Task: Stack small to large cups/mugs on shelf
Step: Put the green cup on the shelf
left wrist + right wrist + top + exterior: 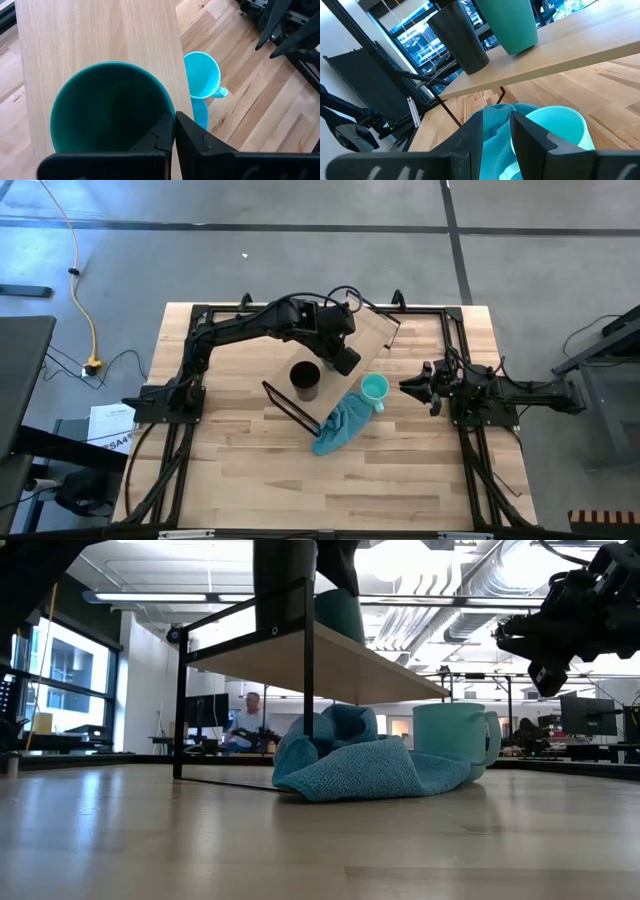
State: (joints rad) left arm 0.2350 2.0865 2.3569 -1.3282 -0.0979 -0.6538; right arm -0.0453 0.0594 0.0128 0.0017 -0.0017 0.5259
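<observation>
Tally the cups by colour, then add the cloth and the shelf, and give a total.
Black cup: 1
Dark green cup: 1
Light turquoise mug: 1
Teal cloth: 1
Shelf: 1
Total: 5

Crumpled teal cloth (pixel 338 430) — wooden tabletop (pixel 400 480)

Light-wood shelf (pixel 555 47), matt black cup (pixel 457 37), soft cloth (pixel 370 765)

Pretty standard open office: grey floor (pixel 300 260) with a yellow cable (pixel 78 275), big windows (pixel 70 670), exposed ceiling ducts (pixel 440 615).
</observation>
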